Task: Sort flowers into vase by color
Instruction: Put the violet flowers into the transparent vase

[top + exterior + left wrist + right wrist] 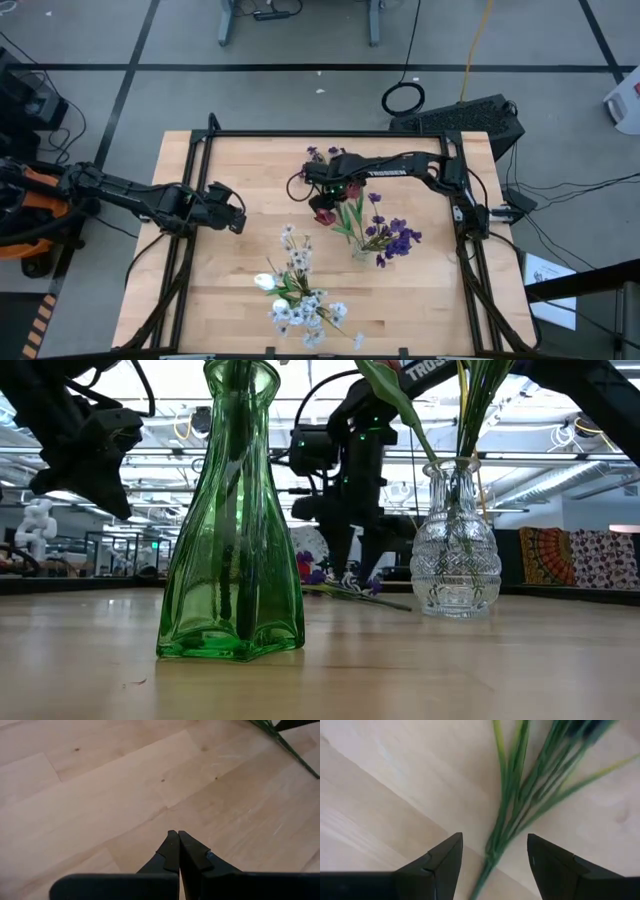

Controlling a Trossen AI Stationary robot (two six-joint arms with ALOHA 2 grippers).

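Hovering over a loose flower (507,815) on the tabletop (240,280), the right gripper (495,857) has its jaws spread to either side of the green stems. To do this well, I'd lower straight down until both fingers bracket the bundle near its cut end, then close gently so no stem slips out. That flower lies at about 12 o'clock of the tabletop's centre, just beyond the clear vase (455,540), which carries purple blooms (398,238). The green vase (232,510), at 6 o'clock, carries white flowers (300,300). The left gripper (175,851) waits at 9 o'clock, jaws pressed together on nothing. The loose flower's bloom is cut off from the wrist view, but its colour is purple.
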